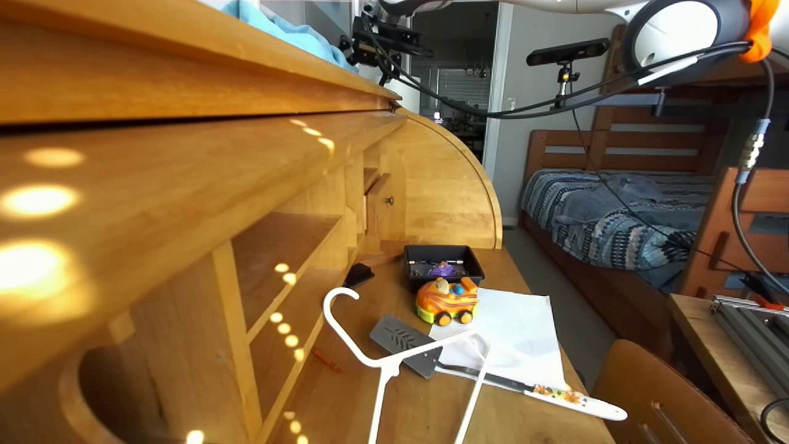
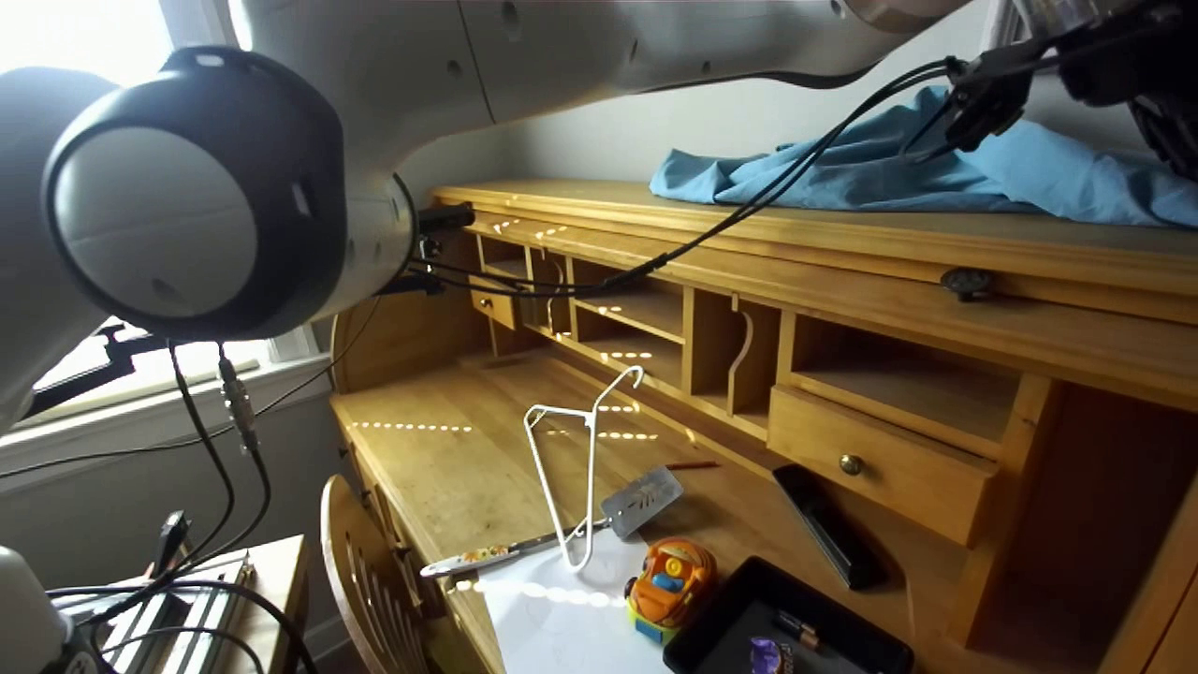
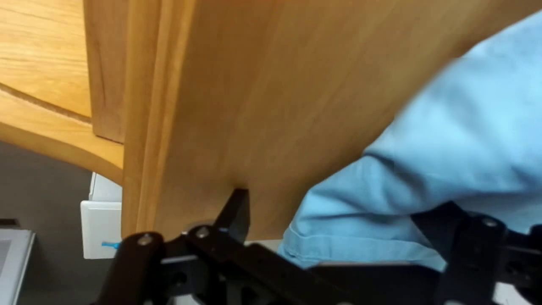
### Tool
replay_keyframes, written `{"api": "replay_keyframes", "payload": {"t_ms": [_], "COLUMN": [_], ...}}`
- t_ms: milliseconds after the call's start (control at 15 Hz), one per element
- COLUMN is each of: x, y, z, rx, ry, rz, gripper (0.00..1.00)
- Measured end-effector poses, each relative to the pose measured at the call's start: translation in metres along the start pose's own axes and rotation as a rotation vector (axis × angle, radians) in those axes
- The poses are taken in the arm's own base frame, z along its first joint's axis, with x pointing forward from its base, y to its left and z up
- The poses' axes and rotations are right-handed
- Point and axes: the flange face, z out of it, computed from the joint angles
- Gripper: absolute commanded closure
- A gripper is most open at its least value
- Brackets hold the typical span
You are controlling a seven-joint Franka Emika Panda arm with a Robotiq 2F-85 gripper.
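My gripper [image 3: 336, 203] is open, with its two black fingers spread wide in the wrist view. A crumpled light blue cloth [image 3: 372, 186] lies between the fingers and reaches past the right finger. I cannot tell whether that finger touches it. The left finger is over bare wood of the desk's top shelf [image 3: 254, 106]. In both exterior views the gripper [image 1: 368, 61] is at the top of the roll-top desk, close to the cloth [image 1: 296, 37]. The gripper [image 2: 1076, 131] and cloth [image 2: 796, 183] also show at the upper right in an exterior view.
Below, the desktop [image 2: 421, 402] bears a white hanger [image 2: 591, 421], spatula [image 2: 641, 503], orange toy car [image 1: 445, 302], black tray [image 1: 425, 280], white paper [image 1: 524, 333] and a long black object [image 2: 828, 524]. Cables [image 1: 456, 108] hang from the arm. A chair [image 1: 653, 394] stands at the desk.
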Motion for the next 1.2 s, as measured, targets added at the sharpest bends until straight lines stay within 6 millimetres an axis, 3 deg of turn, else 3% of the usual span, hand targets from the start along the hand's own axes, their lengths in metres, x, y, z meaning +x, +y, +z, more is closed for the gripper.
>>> {"api": "replay_keyframes", "payload": {"t_ms": [667,933,1200], "x": [-0.001,-0.011,-0.022], "y": [-0.009,-0.026,-0.053], "z": [-0.007,-0.02,-0.06], "rx": [0.031,0.039,0.072], "ry": [0.037,0.056,0.096], "rz": [-0.059,-0.182,-0.303], "gripper": [1.0,0.99,0.99]}}
